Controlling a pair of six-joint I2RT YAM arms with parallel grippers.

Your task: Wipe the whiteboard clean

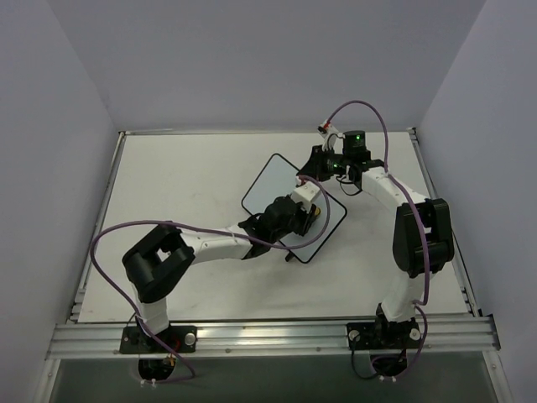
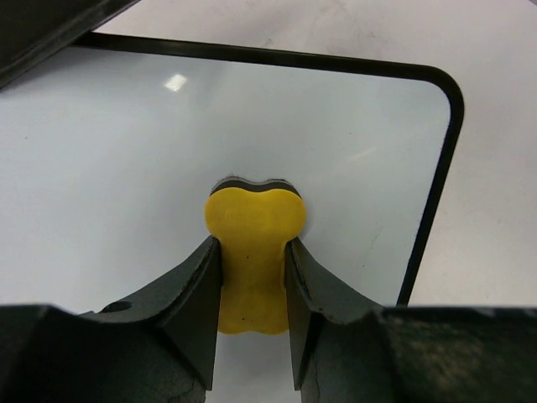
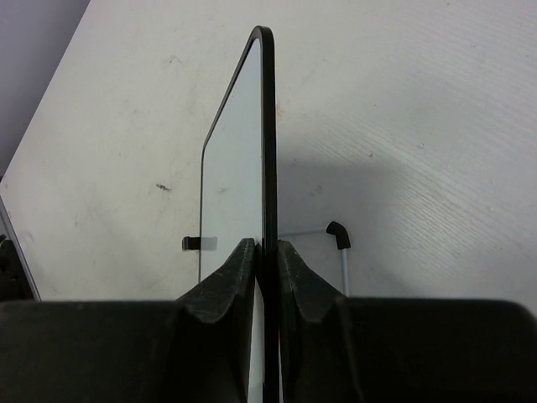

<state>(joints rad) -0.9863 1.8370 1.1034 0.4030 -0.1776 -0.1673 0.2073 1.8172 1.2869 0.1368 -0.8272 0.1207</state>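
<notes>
The whiteboard [image 1: 270, 183] stands propped on the table, white with a thin black frame. My right gripper [image 1: 311, 169] is shut on its far upper edge; in the right wrist view the board [image 3: 237, 151] is edge-on between my fingers [image 3: 267, 246], with a black foot [image 3: 338, 234] behind. My left gripper [image 1: 305, 216] is shut on a yellow eraser [image 2: 254, 243] and presses it against the board's face [image 2: 151, 143] near its rounded corner. No marks show on the part of the board I see.
The white table [image 1: 168, 193] has raised rails at its left and right edges and grey walls around it. A metal rail [image 1: 268, 336] runs along the near edge by the arm bases. Purple cables loop off both arms.
</notes>
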